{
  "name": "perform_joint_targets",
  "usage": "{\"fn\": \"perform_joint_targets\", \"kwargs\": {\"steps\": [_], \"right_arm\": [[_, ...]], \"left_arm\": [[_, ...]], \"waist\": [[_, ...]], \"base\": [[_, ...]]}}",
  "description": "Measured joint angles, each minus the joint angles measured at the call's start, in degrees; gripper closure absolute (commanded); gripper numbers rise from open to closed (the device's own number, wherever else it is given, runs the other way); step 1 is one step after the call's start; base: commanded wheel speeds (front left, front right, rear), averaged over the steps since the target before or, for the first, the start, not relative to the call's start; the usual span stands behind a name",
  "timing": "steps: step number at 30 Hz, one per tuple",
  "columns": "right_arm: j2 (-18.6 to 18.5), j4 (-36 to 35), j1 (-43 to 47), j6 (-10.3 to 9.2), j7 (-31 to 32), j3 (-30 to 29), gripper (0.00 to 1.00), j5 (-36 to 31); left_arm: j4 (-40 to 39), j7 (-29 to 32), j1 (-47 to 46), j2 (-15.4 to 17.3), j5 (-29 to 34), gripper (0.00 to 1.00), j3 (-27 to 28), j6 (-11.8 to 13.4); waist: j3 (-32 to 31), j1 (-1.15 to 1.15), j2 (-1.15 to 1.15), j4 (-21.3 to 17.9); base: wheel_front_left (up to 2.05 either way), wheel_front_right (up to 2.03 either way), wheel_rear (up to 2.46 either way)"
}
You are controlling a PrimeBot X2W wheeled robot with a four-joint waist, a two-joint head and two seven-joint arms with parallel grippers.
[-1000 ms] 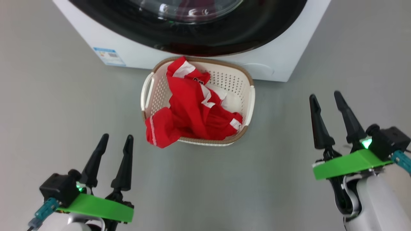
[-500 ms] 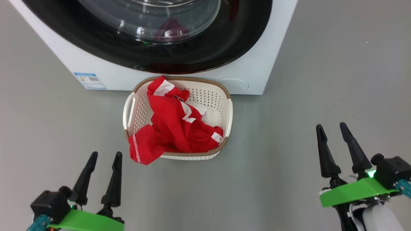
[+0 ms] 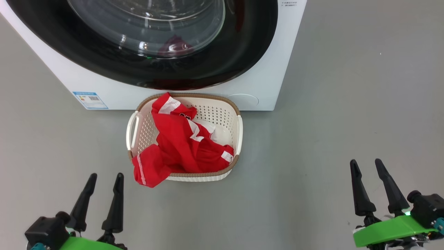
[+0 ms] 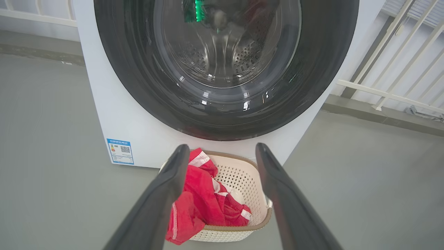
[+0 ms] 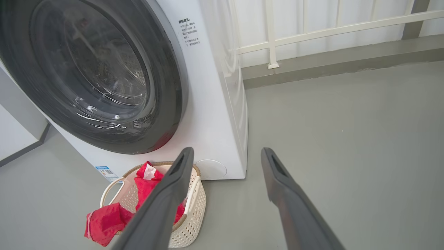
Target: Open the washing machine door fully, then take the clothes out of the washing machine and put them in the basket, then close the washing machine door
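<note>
The washing machine (image 3: 267, 86) stands ahead with its black-rimmed door (image 3: 145, 69) shut flat against its front; the glass shows the steel drum behind it. On the floor in front of it sits the cream basket (image 3: 208, 96), holding the red clothes (image 3: 177, 146); one red piece hangs over its near left rim. My left gripper (image 3: 106, 176) is at the lower left, open and empty, short of the basket. My right gripper (image 3: 365, 161) is open and empty, well to the basket's right. The left wrist view looks between open fingers (image 4: 166, 194) at the door (image 4: 225, 114) and clothes (image 4: 201, 201).
Grey floor (image 3: 347, 104) lies all around the basket. A blue sticker (image 3: 89, 99) marks the machine's lower left corner, and a round cap (image 3: 242, 100) its lower right. A white railing (image 5: 312, 31) and a low kerb run behind and to the right of the machine (image 5: 215, 104).
The head view has shifted: machine and basket slid down and left in it and look smaller. Both grippers now sit lower in the view. The clothes, basket and door have not moved.
</note>
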Motion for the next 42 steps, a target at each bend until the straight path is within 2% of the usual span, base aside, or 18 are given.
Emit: {"fn": "perform_joint_targets", "kwargs": {"steps": [5, 30, 31, 38, 42], "right_arm": [[0.2, 0.1, 0.9, 0.0, 0.0, -0.4, 0.0, 1.6], [0.2, 0.2, 0.9, 0.0, 0.0, 0.1, 0.0, 1.7], [0.2, 0.2, 0.9, 0.0, 0.0, 0.2, 1.0, 1.7], [1.5, 5.2, 0.9, 0.0, 0.2, 0.9, 1.0, 1.7], [1.6, 5.7, 1.0, 0.0, 0.5, 0.9, 1.0, 3.2]], "left_arm": [[-0.5, 0.0, 1.4, 0.0, 0.5, 0.0, 0.3, 0.0], [-1.0, 0.0, 2.0, -0.1, 0.3, 0.0, -0.2, 0.0], [-1.0, 0.0, 2.0, -0.1, 0.1, 1.0, -0.3, 0.0], [3.7, 0.2, 2.0, -2.7, -0.1, 1.0, -1.4, 0.1], [4.2, 0.6, 2.0, -3.1, -1.7, 1.0, -1.6, 0.1]], "waist": [[-0.5, 0.01, 0.0, 0.0], [-1.4, 0.0, 0.0, 0.1], [-1.4, 0.0, 0.0, 0.1], [-1.4, 0.0, 0.0, 0.1], [-1.6, 0.0, 0.0, 0.1]], "base": [[0.0, 0.0, 0.0], [0.0, 0.0, 0.0], [0.0, 0.0, 0.0], [0.0, 0.0, 0.0], [0.0, 0.0, 0.0]]}}
